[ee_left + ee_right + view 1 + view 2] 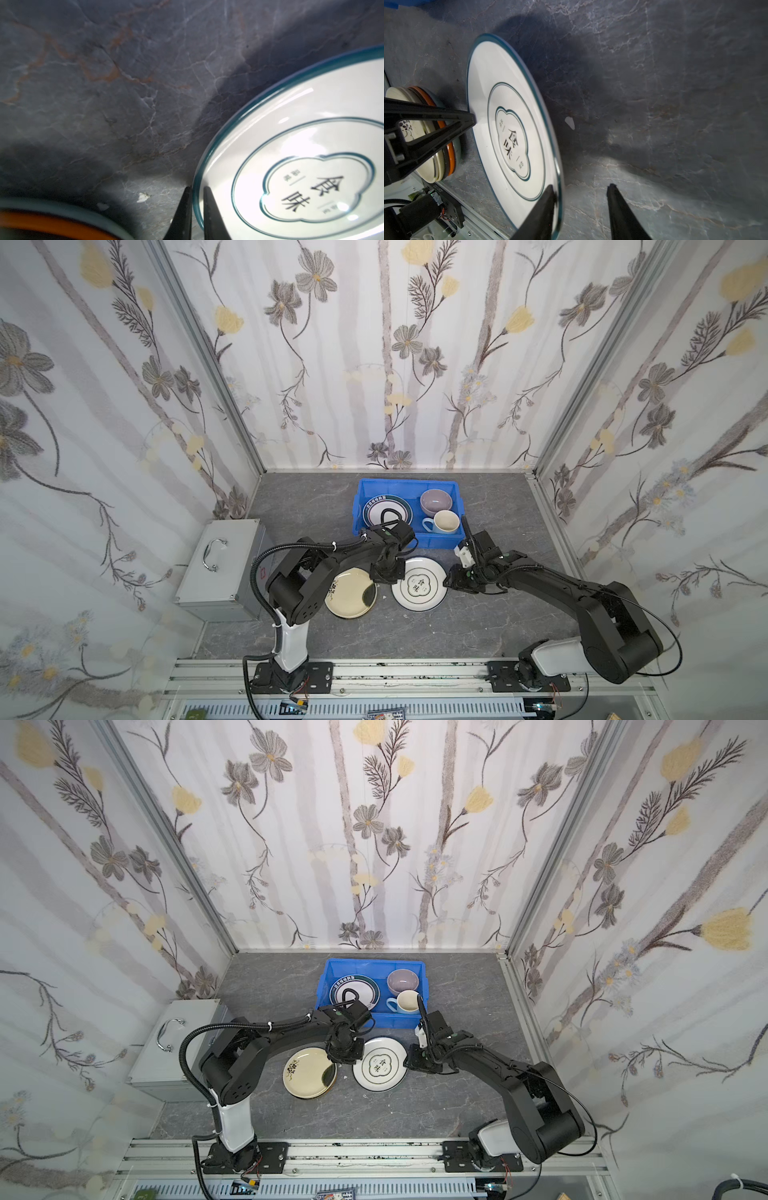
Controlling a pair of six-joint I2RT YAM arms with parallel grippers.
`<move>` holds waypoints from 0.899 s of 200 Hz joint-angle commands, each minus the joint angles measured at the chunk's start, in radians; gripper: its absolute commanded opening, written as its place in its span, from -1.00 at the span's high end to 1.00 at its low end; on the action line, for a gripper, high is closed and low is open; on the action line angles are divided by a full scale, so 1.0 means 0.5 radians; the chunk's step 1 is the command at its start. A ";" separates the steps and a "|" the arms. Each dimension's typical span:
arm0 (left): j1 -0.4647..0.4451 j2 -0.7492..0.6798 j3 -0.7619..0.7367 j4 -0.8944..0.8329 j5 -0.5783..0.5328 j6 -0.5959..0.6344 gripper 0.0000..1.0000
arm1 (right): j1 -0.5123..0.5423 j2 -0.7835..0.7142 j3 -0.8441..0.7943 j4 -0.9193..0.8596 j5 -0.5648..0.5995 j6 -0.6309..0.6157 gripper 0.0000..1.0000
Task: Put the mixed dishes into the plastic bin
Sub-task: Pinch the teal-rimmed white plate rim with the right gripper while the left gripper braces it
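The black left arm (332, 558) is bent at the elbow, with the wrist pointing down. Its left gripper (197, 190) is closed on the edge of the white round plate with dark rim (291, 145). The black right arm (552, 583) reaches low toward the middle. Its right gripper (581, 187) has the jaws apart.

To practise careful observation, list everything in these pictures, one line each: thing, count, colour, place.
bin: one, bright blue, far side of the table.
patterned plate: one, white with teal band, in the bin.
bowl: one, lilac, in the bin.
mug: one, pale blue, in the bin, beside the bowl.
cream plate: one, dark flower, top of a stack in front of the bin.
orange plate: one, lower in that stack.
white plate: one, dark rim, beside the stack.
case: one, silver, left of the table.
table: one, grey marbled.
left gripper: black, shut on the white plate's rim.
right gripper: black, open, at its opposite rim.
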 commanded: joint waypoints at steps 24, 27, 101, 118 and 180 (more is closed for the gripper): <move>0.008 0.027 0.013 -0.001 -0.007 0.009 0.76 | -0.026 0.146 -0.035 0.247 -0.216 -0.024 0.15; 0.006 0.027 0.013 0.000 -0.007 0.008 0.76 | -0.027 0.151 -0.035 0.257 -0.231 -0.021 0.15; 0.009 0.041 0.030 0.016 0.023 0.012 0.72 | -0.045 0.176 -0.016 0.342 -0.415 -0.010 0.52; 0.009 0.023 0.034 0.021 0.003 0.012 0.63 | -0.051 0.158 -0.019 0.326 -0.421 -0.015 0.66; 0.013 -0.021 0.072 -0.016 -0.002 0.036 -0.24 | -0.067 0.123 -0.009 0.296 -0.449 -0.048 0.81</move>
